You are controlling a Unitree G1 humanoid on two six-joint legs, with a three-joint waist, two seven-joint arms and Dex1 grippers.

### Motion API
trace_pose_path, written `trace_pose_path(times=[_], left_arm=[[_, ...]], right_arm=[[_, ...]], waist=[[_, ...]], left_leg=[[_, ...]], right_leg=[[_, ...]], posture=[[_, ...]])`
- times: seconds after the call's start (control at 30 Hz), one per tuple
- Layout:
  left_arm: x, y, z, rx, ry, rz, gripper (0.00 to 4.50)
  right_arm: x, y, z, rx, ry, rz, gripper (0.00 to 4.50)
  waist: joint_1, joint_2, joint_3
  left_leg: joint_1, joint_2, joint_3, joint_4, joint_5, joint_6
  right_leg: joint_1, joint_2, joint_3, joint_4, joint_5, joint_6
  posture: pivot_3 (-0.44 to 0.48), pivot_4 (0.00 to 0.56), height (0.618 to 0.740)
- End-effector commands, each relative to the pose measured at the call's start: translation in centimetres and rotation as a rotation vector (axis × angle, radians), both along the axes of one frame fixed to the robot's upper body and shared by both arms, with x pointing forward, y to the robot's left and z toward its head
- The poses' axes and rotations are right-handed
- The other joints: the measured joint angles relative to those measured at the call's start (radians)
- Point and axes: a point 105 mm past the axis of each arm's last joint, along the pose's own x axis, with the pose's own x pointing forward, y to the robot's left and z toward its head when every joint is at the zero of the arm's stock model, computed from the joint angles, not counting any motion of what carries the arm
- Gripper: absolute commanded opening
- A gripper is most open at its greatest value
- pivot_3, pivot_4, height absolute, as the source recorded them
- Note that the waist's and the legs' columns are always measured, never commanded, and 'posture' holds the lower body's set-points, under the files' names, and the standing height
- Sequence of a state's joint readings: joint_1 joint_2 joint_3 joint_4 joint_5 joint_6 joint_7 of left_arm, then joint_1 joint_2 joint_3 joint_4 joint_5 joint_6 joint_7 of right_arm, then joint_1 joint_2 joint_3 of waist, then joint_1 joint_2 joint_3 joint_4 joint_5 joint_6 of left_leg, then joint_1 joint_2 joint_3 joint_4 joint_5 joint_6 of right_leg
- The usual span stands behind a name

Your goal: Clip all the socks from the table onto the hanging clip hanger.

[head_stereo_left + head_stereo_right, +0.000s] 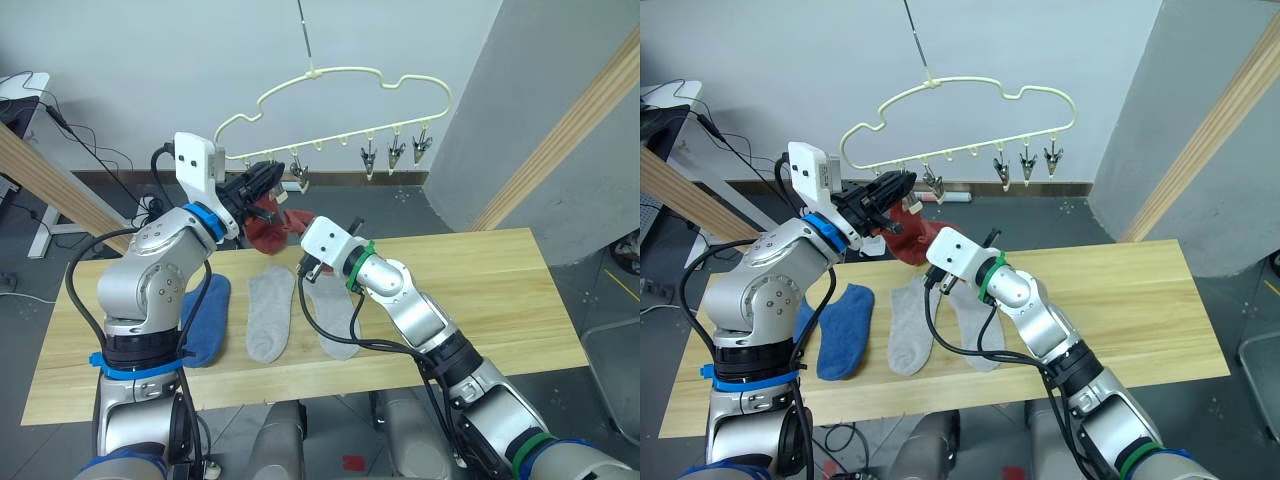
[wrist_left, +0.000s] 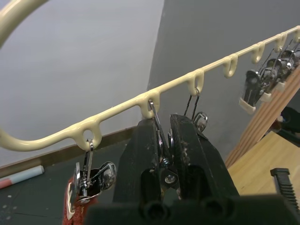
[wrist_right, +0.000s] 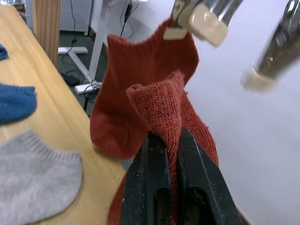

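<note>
Even, soft indoor light; clips (image 3: 197,21) close to the right wrist camera blur, faint shadows underneath.

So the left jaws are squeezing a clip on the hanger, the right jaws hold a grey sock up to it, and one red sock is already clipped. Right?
Not quite: the right gripper holds a rust red sock, not a grey one, as the right wrist view shows. The rest stands: the left gripper is shut on a clip of the clip hanger, and another red sock hangs clipped.

walls: pale grey wall (image 1: 150,60) | floor: dark grey floor (image 1: 30,290) | poles: slanted wooden poles (image 1: 560,130) | cables (image 1: 100,150) near wall
</note>
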State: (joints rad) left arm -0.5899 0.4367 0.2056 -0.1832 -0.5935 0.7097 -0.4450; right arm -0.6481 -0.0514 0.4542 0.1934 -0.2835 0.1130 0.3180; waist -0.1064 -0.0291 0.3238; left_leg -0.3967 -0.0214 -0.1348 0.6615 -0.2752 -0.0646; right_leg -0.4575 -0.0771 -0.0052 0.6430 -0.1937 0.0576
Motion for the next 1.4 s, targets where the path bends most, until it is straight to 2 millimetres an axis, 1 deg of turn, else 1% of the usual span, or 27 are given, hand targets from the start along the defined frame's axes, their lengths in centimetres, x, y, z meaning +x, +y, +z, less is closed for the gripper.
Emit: trace_pose_path(times=[0.03,0.27,0.47,0.73,1.03,1.1,1.13,1.27,1.4], left_arm=[[-1.2,-0.3,2.1,-0.012,-0.09,-0.021,0.1],[-1.1,-0.2,2.1,-0.01,-0.091,-0.017,0.1],[-1.1,-0.2,2.0,-0.006,-0.092,-0.016,0.1],[-1.1,-0.4,1.9,-0.014,-0.084,-0.021,0.1],[-1.3,0.1,1.2,-0.029,-0.046,-0.023,0.1],[-1.3,0.4,1.0,-0.016,-0.047,-0.006,0.81],[-1.3,0.5,0.9,-0.013,-0.045,0.0,0.94],[-1.4,0.6,0.5,-0.009,-0.023,-0.012,2.08],[-1.4,0.6,0.3,0.006,-0.022,-0.017,2.08]], right_arm=[[-0.4,0.7,1.9,0.058,-0.073,0.025,0.0],[-0.7,0.9,2.9,0.098,-0.117,0.042,0.0],[-0.8,0.8,3.1,0.121,-0.118,0.044,0.0],[-0.7,1.5,3.4,0.148,-0.117,0.041,0.0],[-0.5,1.9,4.0,0.167,-0.129,0.047,0.0],[-0.5,2.0,4.0,0.168,-0.129,0.049,0.0],[-0.6,2.0,4.0,0.169,-0.13,0.05,0.0],[-0.5,2.0,4.1,0.171,-0.129,0.052,0.0],[-0.6,2.1,3.9,0.175,-0.098,0.067,0.0]], waist=[[0.0,0.0,0.0],[0.0,0.0,0.0],[0.0,0.0,0.0],[0.0,0.0,0.0],[0.0,0.0,0.0],[0.0,0.0,0.0],[0.0,0.0,0.0],[0.0,0.0,0.0],[-0.001,0.0,0.0]], left_leg=[[0.0,0.0,0.0,0.0,0.0,0.0],[0.0,0.0,0.0,0.0,0.0,0.0],[0.0,0.0,0.0,0.0,0.0,0.0],[0.0,0.0,0.0,0.0,0.0,0.0],[0.0,0.0,0.0,0.0,0.0,0.0],[0.0,0.0,0.0,0.001,0.0,0.0],[0.0,0.0,0.0,0.001,0.0,0.0],[0.0,0.0,0.0,0.001,0.0,0.001],[0.001,0.0,0.0,0.001,0.0,0.001]], right_leg=[[0.0,0.0,0.0,0.0,0.0,0.0],[0.0,0.0,0.0,0.0,0.0,0.0],[0.0,0.0,0.0,0.0,0.0,0.0],[0.0,0.0,0.0,0.001,0.0,0.0],[0.0,0.0,0.0,0.001,0.0,0.0],[0.0,0.0,0.0,0.001,0.0,0.0],[0.0,0.0,0.0,0.001,0.0,0.0],[0.0,0.0,0.0,0.001,0.0,0.0],[0.0,0.0,0.0,0.002,0.0,-0.001]], posture=[[-0.16,0.324,0.74],[-0.161,0.325,0.74],[-0.165,0.325,0.74],[-0.167,0.324,0.74],[-0.16,0.323,0.74],[-0.157,0.323,0.74],[-0.157,0.323,0.74],[-0.157,0.323,0.74],[-0.156,0.321,0.74]])
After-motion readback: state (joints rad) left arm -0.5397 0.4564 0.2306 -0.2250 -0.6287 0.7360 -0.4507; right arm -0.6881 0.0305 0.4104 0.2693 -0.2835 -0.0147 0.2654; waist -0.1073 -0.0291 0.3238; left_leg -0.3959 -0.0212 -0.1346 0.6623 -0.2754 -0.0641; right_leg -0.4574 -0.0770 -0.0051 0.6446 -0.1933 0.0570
